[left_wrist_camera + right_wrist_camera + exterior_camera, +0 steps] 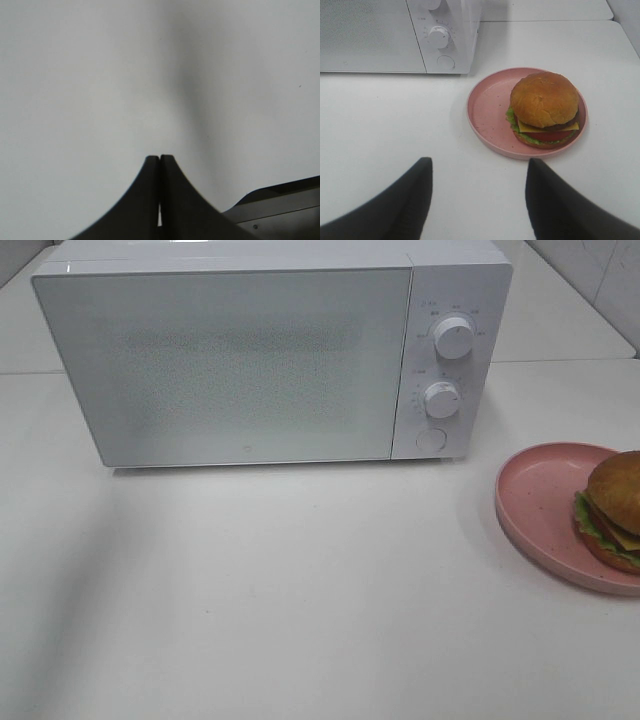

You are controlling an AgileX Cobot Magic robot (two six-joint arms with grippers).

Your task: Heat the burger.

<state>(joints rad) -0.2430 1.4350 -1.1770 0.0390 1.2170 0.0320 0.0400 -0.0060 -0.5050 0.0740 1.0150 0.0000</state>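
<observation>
Burger (544, 109) sits on the pink plate (490, 107), toward the side farther from the microwave (230, 360), with its bun on top and cheese, tomato and lettuce showing at the edge. Plate and burger rest on the white desk (300, 600), just off the microwave's knob end and a little in front of it. The microwave door is closed. The right gripper (479, 200) hangs near the plate, its dark fingers (415, 200) spread wide and holding nothing. The left gripper (159, 165) is over bare desk, its fingers (142, 200) pressed together.
</observation>
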